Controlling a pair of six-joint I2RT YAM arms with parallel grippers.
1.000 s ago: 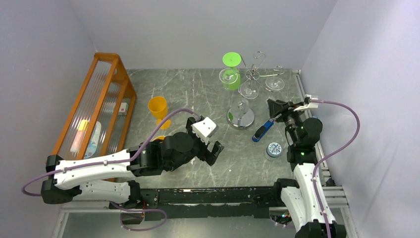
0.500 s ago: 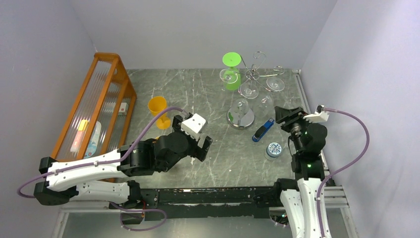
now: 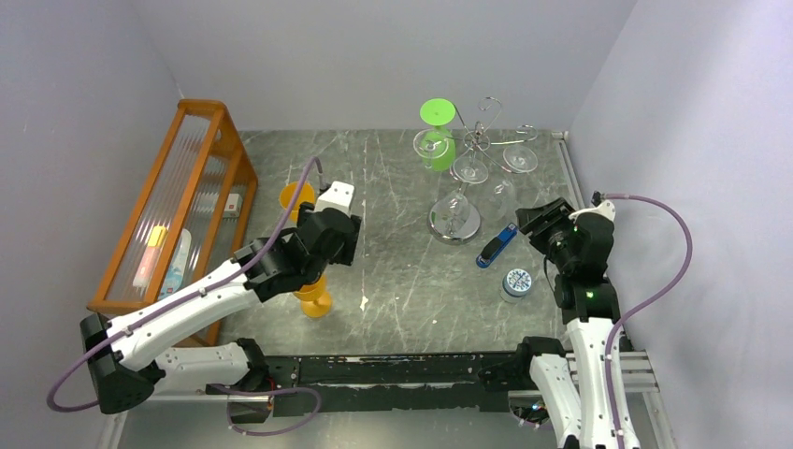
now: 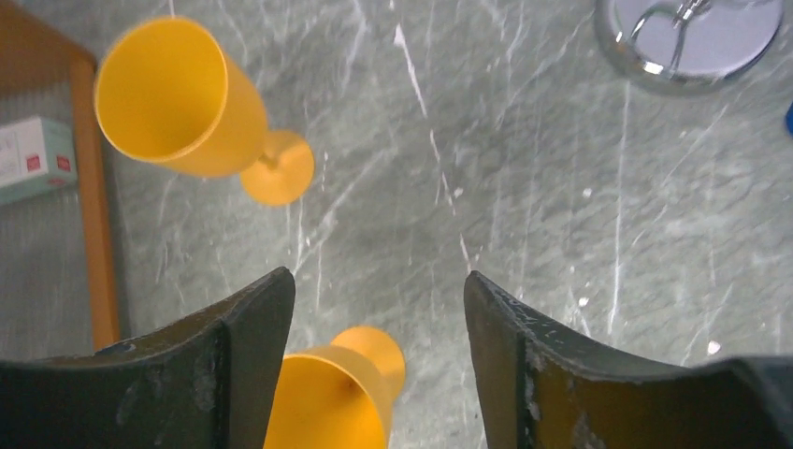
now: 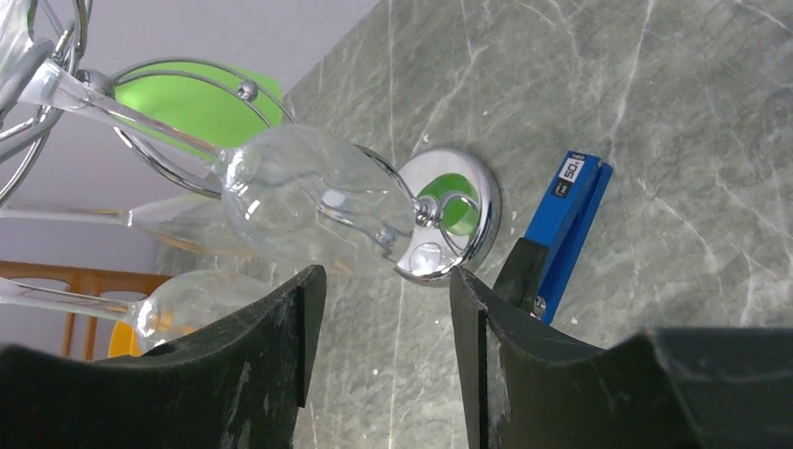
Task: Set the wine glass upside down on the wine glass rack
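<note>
Two orange plastic wine glasses stand upright on the table. One [image 4: 323,402] is below and between the fingers of my left gripper [image 4: 379,285], close to the left finger, and the jaws stand open around it. The other [image 4: 178,98] stands farther off, near the wooden rack. From above, my left gripper [image 3: 338,245] hovers over the near glass, whose foot [image 3: 316,304] shows under the arm. The chrome wine glass rack [image 3: 455,224] holds a green glass [image 3: 437,140] and several clear glasses upside down. My right gripper [image 3: 535,217] is open and empty beside the rack; its wrist view [image 5: 385,281] shows a hanging clear glass [image 5: 309,201].
An orange wooden slatted rack [image 3: 187,201] lines the left edge, with a white box [image 4: 33,159] inside. A blue tool [image 3: 496,246] and a small round tin [image 3: 516,281] lie right of the chrome rack's base [image 5: 449,220].
My left arm has swung left and back from the table's middle to above the near orange glass. My right gripper has drawn back a little from the rack, uncovering a hanging clear glass.
</note>
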